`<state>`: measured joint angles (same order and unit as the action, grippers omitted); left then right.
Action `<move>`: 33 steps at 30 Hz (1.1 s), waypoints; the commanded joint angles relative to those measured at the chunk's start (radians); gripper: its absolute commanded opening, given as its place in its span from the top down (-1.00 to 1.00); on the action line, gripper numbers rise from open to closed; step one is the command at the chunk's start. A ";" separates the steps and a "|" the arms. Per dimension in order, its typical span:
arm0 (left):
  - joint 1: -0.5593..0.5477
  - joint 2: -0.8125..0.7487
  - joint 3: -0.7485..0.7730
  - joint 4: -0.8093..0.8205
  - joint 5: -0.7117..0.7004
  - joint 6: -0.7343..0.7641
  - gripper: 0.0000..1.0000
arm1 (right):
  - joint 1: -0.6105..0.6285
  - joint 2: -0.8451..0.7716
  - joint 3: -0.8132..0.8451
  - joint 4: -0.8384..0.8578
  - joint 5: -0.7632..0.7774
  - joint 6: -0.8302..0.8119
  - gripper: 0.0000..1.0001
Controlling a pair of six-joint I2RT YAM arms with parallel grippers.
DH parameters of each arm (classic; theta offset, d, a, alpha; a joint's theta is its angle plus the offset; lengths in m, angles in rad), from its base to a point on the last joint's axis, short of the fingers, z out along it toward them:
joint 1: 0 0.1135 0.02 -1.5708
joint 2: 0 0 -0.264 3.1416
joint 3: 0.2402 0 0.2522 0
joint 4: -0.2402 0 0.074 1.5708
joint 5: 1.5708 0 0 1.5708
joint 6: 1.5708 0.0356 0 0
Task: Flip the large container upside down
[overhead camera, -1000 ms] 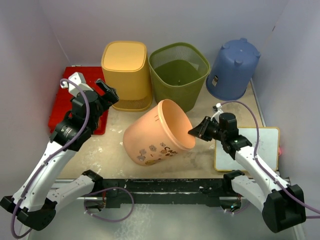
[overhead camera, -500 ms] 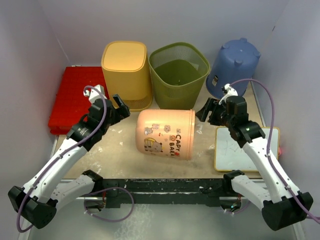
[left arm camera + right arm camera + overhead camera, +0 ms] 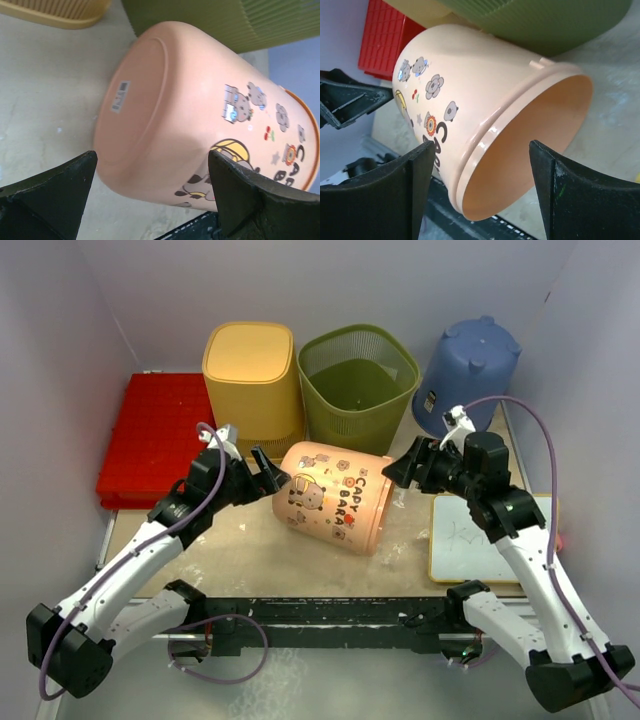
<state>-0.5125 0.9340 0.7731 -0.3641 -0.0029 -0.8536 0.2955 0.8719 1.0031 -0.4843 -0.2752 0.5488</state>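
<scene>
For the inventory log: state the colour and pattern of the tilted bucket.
Peach bucket with cartoon animals, flowers and dark lettering; clearest in the right wrist view.

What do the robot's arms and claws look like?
The left arm and right arm are white tubes with black joints. A thin purple cable loops along each. The left claw and right claw are black, each with two chunky pointed fingers.

I note a pale, scuffed surface (image 3: 230, 540). Back row: yellow bin (image 3: 252, 385), green basket (image 3: 357, 390), blue bin (image 3: 467, 375). Red tray (image 3: 150, 435) at left, whiteboard (image 3: 480, 550) at right. Peach container (image 3: 333, 497) lies on its side mid-surface, mouth facing right.
</scene>
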 commanded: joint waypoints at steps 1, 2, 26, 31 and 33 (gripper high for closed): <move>0.002 0.026 -0.015 0.175 0.145 -0.008 -0.78 | 0.002 0.014 -0.052 0.038 -0.116 0.162 -0.51; 0.002 0.037 -0.019 0.205 0.163 -0.008 -0.78 | 0.004 0.013 -0.063 0.046 -0.117 0.175 -0.45; 0.002 0.083 0.035 0.458 0.437 -0.110 -0.77 | 0.010 0.028 -0.359 0.473 -0.355 0.422 1.00; 0.002 0.053 0.201 0.263 0.397 0.001 -0.77 | 0.060 0.058 -0.429 0.678 -0.391 0.518 1.00; 0.002 0.043 0.270 0.168 0.365 0.054 -0.77 | 0.101 0.079 -0.436 0.753 -0.384 0.550 1.00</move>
<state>-0.4774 1.0504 0.8276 -0.2371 0.2245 -0.8356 0.3004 0.8921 0.6109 0.1112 -0.5735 1.0279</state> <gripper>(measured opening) 0.889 0.060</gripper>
